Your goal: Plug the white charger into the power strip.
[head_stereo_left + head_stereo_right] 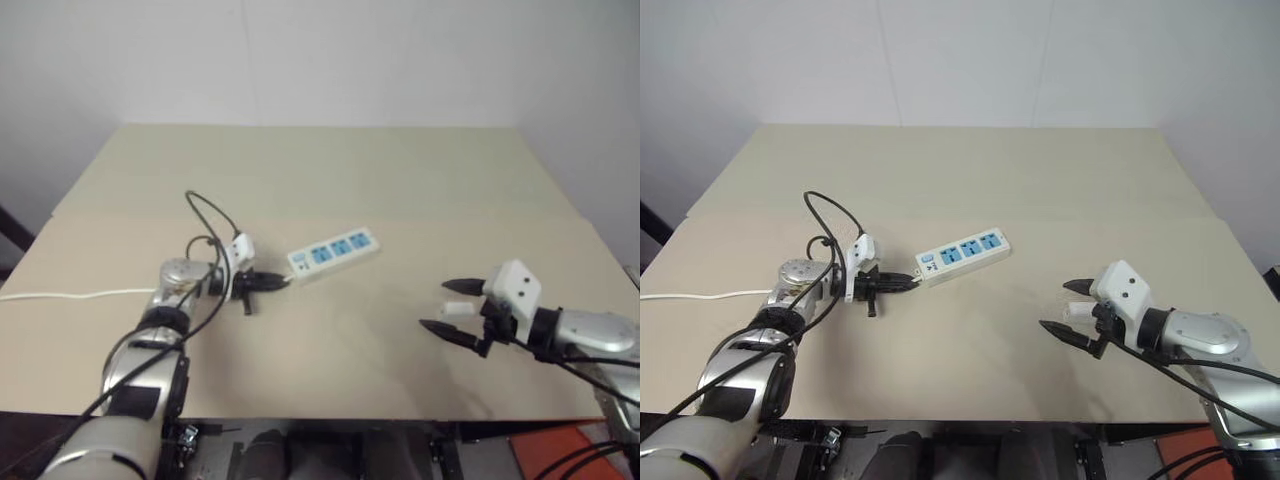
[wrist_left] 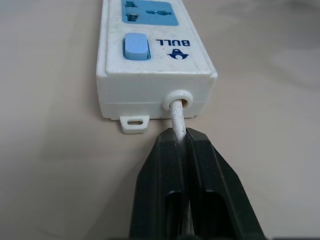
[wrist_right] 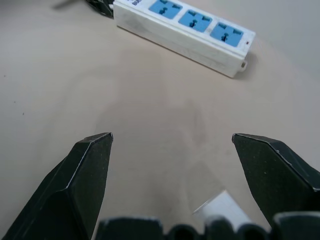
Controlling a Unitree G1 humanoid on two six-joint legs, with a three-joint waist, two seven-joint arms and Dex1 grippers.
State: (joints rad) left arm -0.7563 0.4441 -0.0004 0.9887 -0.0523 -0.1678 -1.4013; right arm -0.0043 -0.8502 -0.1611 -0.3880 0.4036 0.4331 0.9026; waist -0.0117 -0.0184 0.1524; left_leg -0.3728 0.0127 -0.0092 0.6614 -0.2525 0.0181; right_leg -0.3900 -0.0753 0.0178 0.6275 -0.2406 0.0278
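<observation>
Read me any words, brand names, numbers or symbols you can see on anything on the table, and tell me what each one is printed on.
"BULL", in blue letters beside a small blue logo mark: on the power strip, next to its blue switch.
Small marks on each blue socket: too small to read.
Nothing else on the table carries readable text.

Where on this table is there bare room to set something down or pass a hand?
Bare: the far half of the table beyond the power strip, and the stretch between the strip and the open right gripper. Crowded: the strip's switch end, where the left gripper pinches the white cord.
</observation>
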